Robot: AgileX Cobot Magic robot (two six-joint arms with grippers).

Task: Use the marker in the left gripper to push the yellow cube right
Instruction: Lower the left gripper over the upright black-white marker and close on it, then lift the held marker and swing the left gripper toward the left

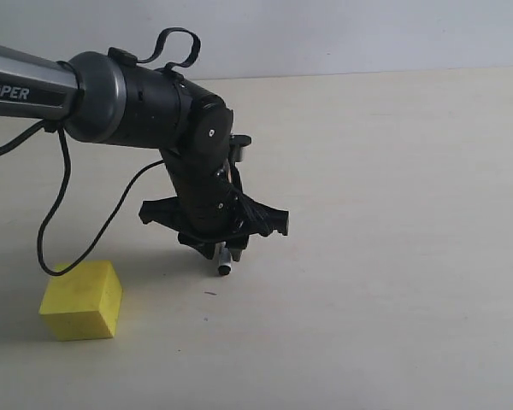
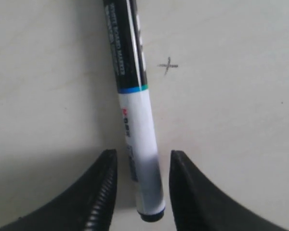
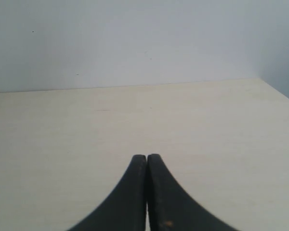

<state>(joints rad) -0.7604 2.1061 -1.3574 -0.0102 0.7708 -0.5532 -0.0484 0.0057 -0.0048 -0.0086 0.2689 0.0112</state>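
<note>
The yellow cube (image 1: 81, 300) rests on the table at the lower left of the exterior view, clear of everything. My left gripper (image 1: 223, 250) points down to the right of it, some way off. In the left wrist view the marker (image 2: 135, 110) lies along the table with its white barrel end between the fingertips of the left gripper (image 2: 140, 156). A strip of table shows on each side of the barrel, so the jaws stand open around it. The cube is out of the left wrist view. My right gripper (image 3: 147, 156) is shut on nothing over bare table.
A loose black cable (image 1: 56, 222) hangs from the left arm and dips across the cube's top left corner in the exterior view. A small pencilled cross (image 2: 167, 66) marks the table beside the marker. A pale wall (image 3: 135, 38) bounds the far table edge.
</note>
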